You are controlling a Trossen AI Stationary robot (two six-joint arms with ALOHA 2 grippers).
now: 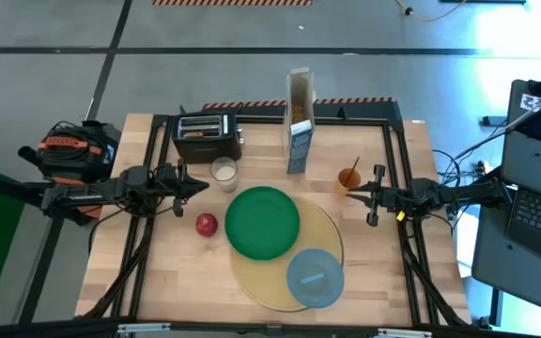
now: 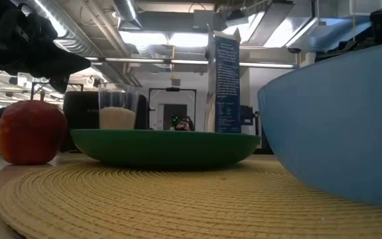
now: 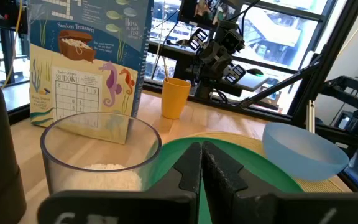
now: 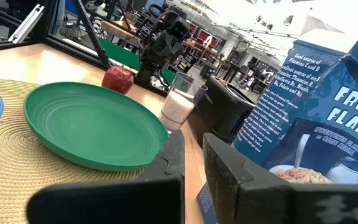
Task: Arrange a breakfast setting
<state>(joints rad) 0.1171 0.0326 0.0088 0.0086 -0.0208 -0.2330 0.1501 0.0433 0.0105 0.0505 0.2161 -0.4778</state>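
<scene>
Overhead, green plate [image 1: 262,221] and blue-grey bowl [image 1: 315,276] sit on the yellow mat [image 1: 332,237], the left gripper [image 1: 198,186] clenched empty beside the glass of pale grains. Right wrist view: right gripper [image 4: 193,152] nearly closed, empty, near the cereal box [image 4: 316,124].

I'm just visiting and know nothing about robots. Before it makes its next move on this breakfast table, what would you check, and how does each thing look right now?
1. Green plate lies on the yellow mat: ok.
2. Blue bowl on the mat, empty: ok.
3. Cereal box upright behind the plate: ok.
4. Glass of pale grains upright, close ahead of the left claw, which is shut and holds nothing: ok, but little room.
5. Orange cup upright with a stick in it, right beside the right claw, nearly shut and empty: ok.
6. Toast out of the toaster and on the plate: not ok; the plate is bare.
</scene>
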